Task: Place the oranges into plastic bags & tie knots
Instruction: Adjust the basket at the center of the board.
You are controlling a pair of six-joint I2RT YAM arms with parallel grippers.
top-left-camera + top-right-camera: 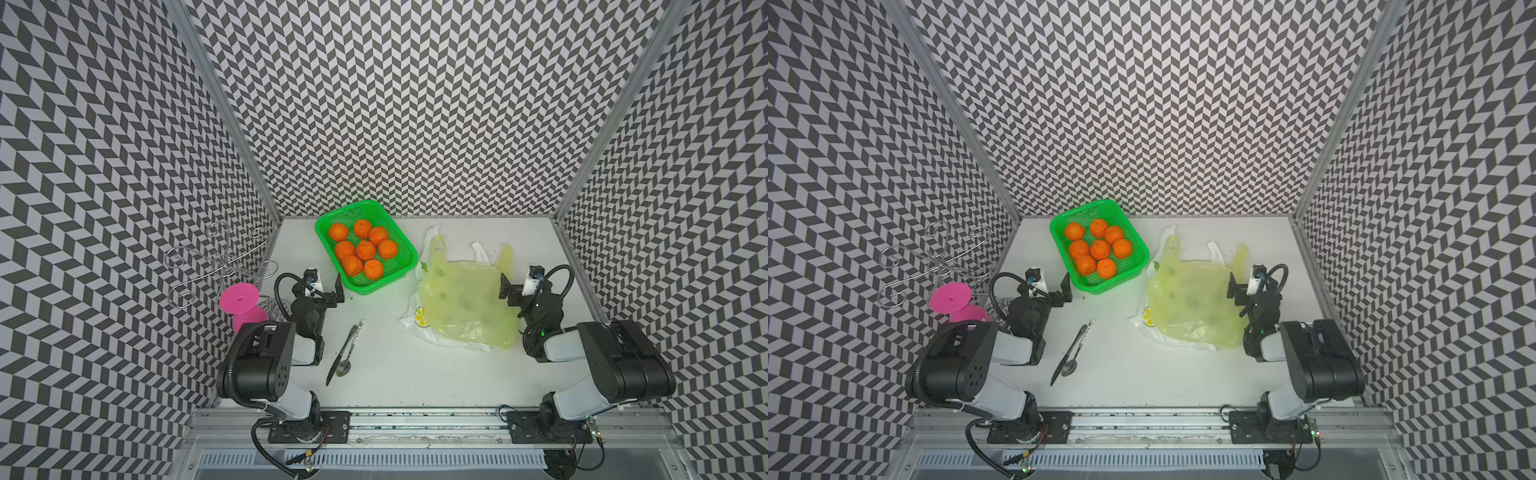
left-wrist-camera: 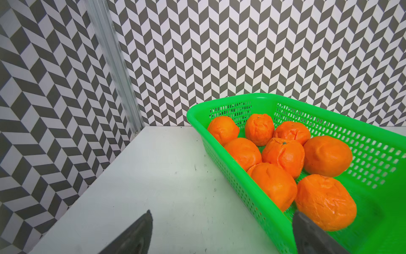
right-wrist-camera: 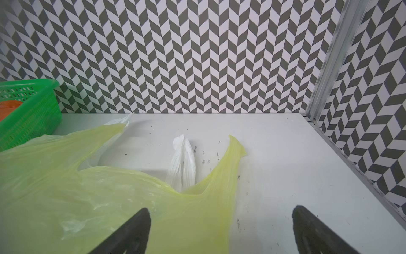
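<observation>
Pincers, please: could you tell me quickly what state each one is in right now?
Left pincer: open, holding nothing, by the green basket.
Right pincer: open, holding nothing, at the yellow-green bag's edge.

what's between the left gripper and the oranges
Just the green basket's perforated near wall; the oranges sit inside it. The left wrist view shows it best.

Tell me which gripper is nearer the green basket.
Left. The left gripper sits beside the green basket; the right gripper hovers over the edge of the yellow-green bag, farther off.
</observation>
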